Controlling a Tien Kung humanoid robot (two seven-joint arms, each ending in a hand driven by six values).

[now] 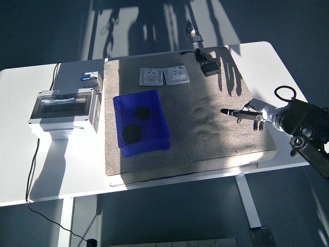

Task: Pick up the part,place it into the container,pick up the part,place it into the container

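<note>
We see the right robot hand reaching in over the mat near its right edge, one finger pointing forward and the others curled down beneath it, holding nothing. Both dark parts lie inside the blue bin, which sits on the mat's left half. Between the bin and the robot hand the mat is bare. Two switch plates and a black adapter sit along the mat's far edge. A grey box stands left of the mat on the white surface.

white table | on it: grey mat, electrical box, cable
</note>
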